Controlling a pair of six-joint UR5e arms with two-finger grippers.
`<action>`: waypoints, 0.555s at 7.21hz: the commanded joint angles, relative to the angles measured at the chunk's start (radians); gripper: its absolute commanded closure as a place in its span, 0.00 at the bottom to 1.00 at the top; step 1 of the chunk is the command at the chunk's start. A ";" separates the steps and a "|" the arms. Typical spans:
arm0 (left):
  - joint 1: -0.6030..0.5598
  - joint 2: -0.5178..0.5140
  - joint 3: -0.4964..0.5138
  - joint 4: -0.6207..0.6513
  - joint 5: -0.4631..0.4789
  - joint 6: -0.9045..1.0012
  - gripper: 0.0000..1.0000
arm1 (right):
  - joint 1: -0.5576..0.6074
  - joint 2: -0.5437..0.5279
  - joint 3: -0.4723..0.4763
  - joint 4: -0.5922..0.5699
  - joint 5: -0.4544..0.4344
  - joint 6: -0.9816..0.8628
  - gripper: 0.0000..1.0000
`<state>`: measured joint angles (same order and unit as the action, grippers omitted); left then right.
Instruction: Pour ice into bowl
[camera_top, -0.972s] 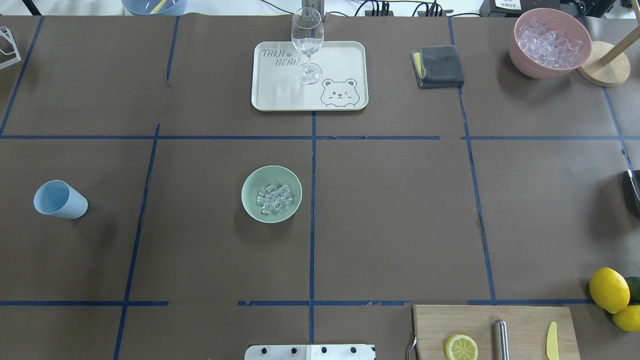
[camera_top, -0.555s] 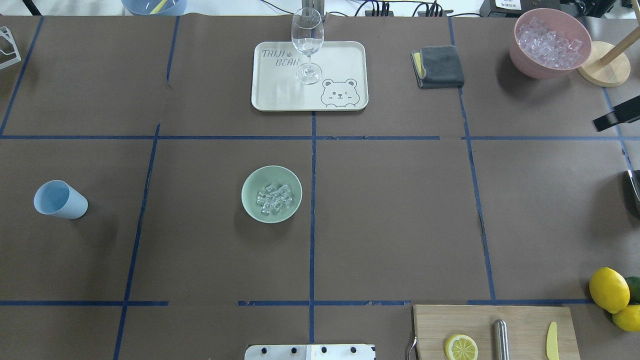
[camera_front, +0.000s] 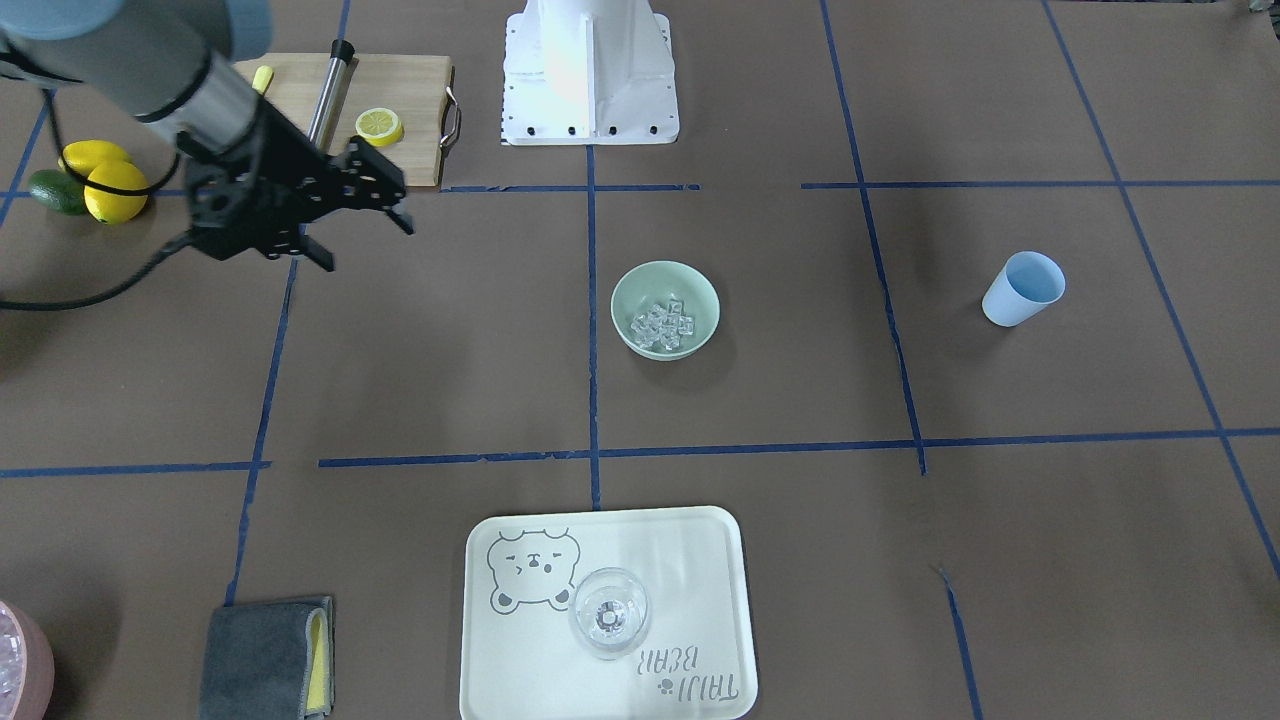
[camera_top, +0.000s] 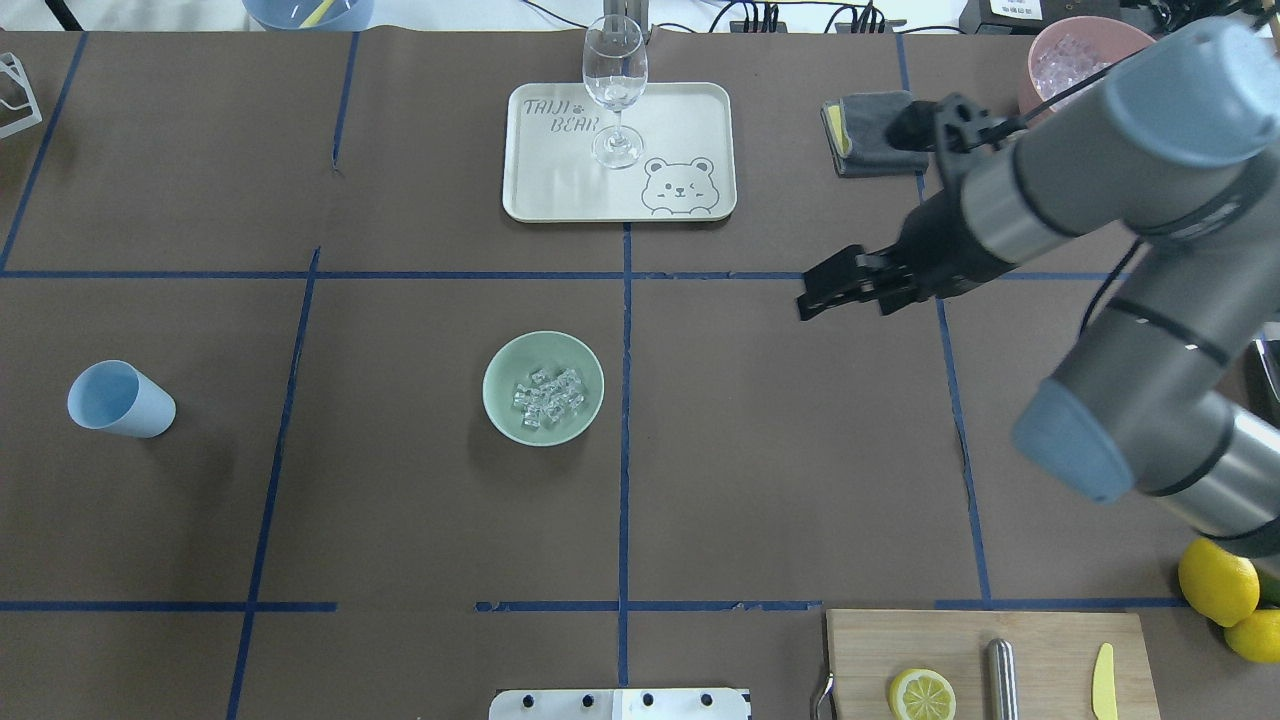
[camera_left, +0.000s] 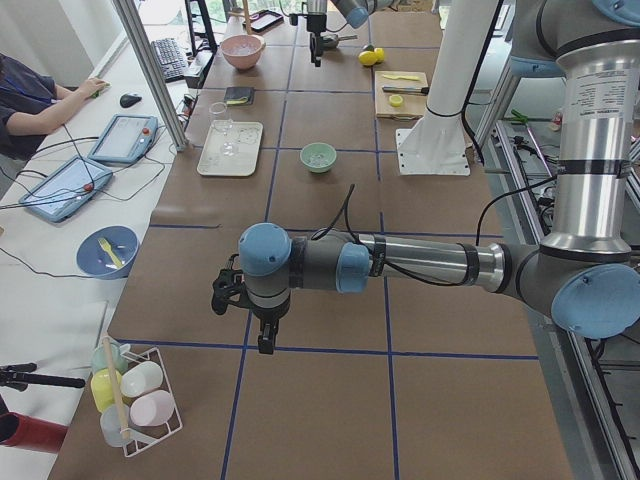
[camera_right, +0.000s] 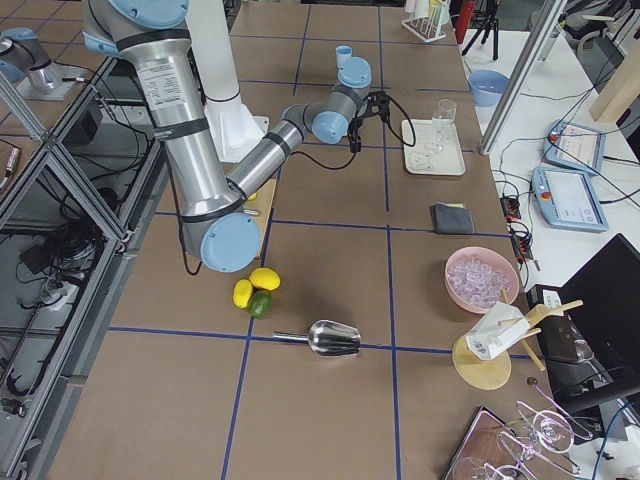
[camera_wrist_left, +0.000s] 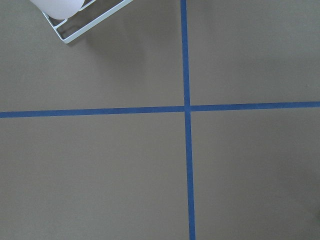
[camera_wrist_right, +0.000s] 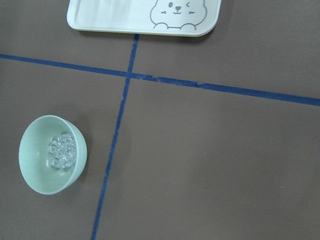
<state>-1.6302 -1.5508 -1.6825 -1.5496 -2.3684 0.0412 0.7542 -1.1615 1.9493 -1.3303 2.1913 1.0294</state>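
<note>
Right tool (camera_top: 815, 298) has entered from the right edge of the counter (camera_top: 780, 470), jaws apart, empty. Bowl (camera_top: 510, 420) sits upright mid-counter, mouth up, ice (camera_top: 548, 397) inside, bare surface all round. Left tool (camera_left: 263, 343): aperture cannot be told.

we take this for a robotics lab, not a kitchen: the table (camera_top: 800, 450) is covered in brown paper and marked into squares with blue tape (camera_top: 624, 400), industrial arms (camera_top: 1130, 170) rise from a white pedestal (camera_front: 588, 70), an aluminium post (camera_left: 150, 70) stands alongside, and a seated operator (camera_left: 30, 90) works at a side bench with tablets (camera_left: 122, 137), keyboard (camera_left: 165, 60) and mouse (camera_left: 130, 99).
</note>
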 joint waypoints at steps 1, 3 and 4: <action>0.001 -0.003 -0.002 -0.015 0.000 0.000 0.00 | -0.213 0.184 -0.152 -0.001 -0.298 0.187 0.00; 0.001 -0.003 -0.002 -0.023 0.000 0.000 0.00 | -0.262 0.406 -0.412 -0.054 -0.384 0.256 0.00; 0.001 -0.002 -0.002 -0.023 0.000 0.000 0.00 | -0.279 0.475 -0.512 -0.061 -0.398 0.268 0.00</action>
<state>-1.6291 -1.5535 -1.6844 -1.5706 -2.3685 0.0414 0.5028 -0.7963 1.5794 -1.3703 1.8232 1.2672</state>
